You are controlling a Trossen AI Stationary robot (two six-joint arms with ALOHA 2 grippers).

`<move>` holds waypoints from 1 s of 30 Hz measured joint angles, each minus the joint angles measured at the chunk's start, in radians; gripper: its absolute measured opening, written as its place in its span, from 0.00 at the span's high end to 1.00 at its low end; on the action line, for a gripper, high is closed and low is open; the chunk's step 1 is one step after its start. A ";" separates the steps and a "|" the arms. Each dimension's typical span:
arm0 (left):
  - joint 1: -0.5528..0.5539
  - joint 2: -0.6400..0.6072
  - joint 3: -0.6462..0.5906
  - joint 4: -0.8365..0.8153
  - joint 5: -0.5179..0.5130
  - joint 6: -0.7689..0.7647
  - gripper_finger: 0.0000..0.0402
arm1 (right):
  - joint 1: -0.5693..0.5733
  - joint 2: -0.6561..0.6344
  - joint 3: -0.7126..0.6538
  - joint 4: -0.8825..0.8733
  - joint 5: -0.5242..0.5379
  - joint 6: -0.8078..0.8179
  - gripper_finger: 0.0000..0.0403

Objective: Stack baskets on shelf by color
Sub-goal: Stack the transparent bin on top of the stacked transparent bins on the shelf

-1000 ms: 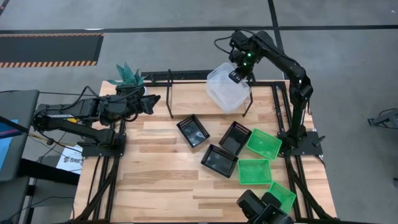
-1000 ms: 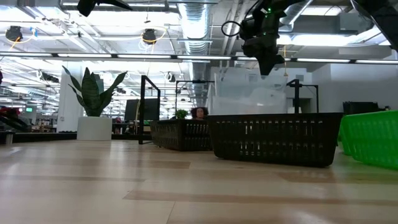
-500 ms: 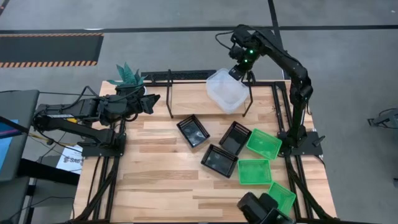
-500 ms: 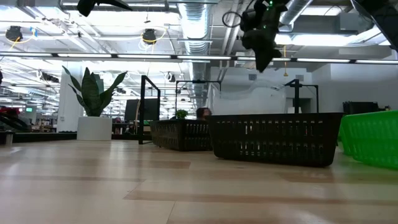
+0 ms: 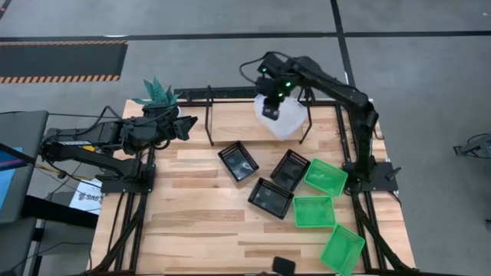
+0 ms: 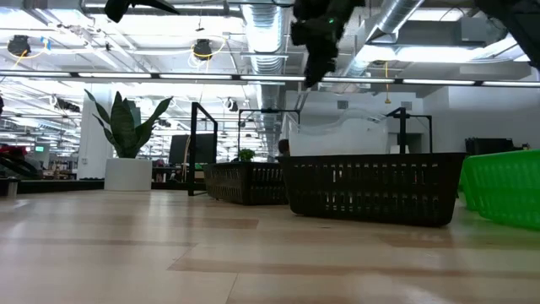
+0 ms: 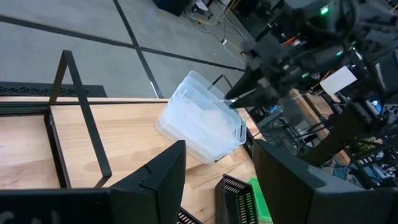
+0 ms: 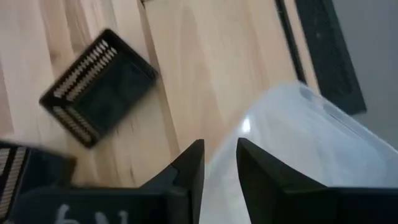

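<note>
The clear baskets (image 5: 290,123) sit tilted on the right end of the shelf (image 5: 230,123), also shown in the left wrist view (image 7: 202,127). My right gripper (image 5: 270,109) hovers open over their left rim, pointing down; in its own view (image 8: 221,171) the clear rim (image 8: 292,137) runs toward the gap between the fingers. Three black mesh baskets (image 5: 238,161) (image 5: 291,169) (image 5: 270,197) lie on the tabletop, with three green ones (image 5: 325,177) (image 5: 314,211) (image 5: 342,249) to their right. My left gripper (image 7: 214,186) waits open at the table's left edge (image 5: 188,123). My right gripper comes from above at the clear baskets' left rim (image 8: 249,124), with both fingers above it. Whether a finger touches the rim, I cannot tell.
A potted plant (image 5: 157,96) stands at the far left corner, beside my left gripper. Black hoop frames (image 5: 209,115) (image 5: 307,115) rise at both ends of the shelf. A small dark object (image 5: 283,264) lies at the near edge. Bare planks (image 5: 184,207) fill the near left.
The clear basket came down from a raised tilt onto the shelf's right end and stayed there. My right gripper left its far right corner and swung toward the table's left and a little nearer, ending over the basket's left rim.
</note>
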 joint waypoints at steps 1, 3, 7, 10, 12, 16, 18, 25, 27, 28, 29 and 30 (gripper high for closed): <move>0.000 0.000 0.000 0.000 0.000 0.000 0.57 | 0.005 0.005 -0.010 0.022 -0.003 0.008 0.72; 0.000 0.000 0.000 0.000 0.000 -0.001 0.57 | 0.016 0.006 -0.041 0.070 -0.004 0.017 0.73; 0.000 0.000 0.000 -0.003 0.000 -0.004 0.57 | 0.034 0.041 -0.080 0.098 -0.018 0.020 0.75; 0.000 0.000 0.000 -0.008 0.000 -0.005 0.57 | 0.043 0.092 -0.086 0.119 -0.022 0.018 0.77; 0.000 0.000 0.000 -0.010 0.000 -0.012 0.57 | 0.042 0.128 -0.086 0.113 -0.021 0.014 0.78; 0.000 0.000 0.000 -0.031 0.000 -0.026 0.57 | 0.036 0.186 -0.086 0.133 -0.017 0.013 0.80; 0.000 0.000 0.000 -0.037 -0.001 -0.026 0.57 | 0.036 0.210 -0.086 0.145 0.001 0.017 0.81; 0.012 0.000 0.000 -0.045 -0.004 -0.027 0.57 | 0.026 0.247 -0.084 0.173 0.141 0.020 0.82; 0.020 0.000 0.000 -0.045 -0.004 -0.027 0.57 | 0.019 0.247 -0.084 0.190 0.168 0.020 0.82; 0.024 0.000 0.000 -0.045 -0.004 -0.027 0.57 | 0.014 0.247 -0.084 0.202 0.179 0.020 0.82; 0.029 0.000 0.000 -0.045 -0.003 -0.027 0.57 | 0.011 0.247 -0.084 0.214 0.188 0.024 0.82; 0.033 0.000 0.000 -0.046 -0.003 -0.027 0.57 | 0.007 0.247 -0.084 0.225 0.196 0.029 0.82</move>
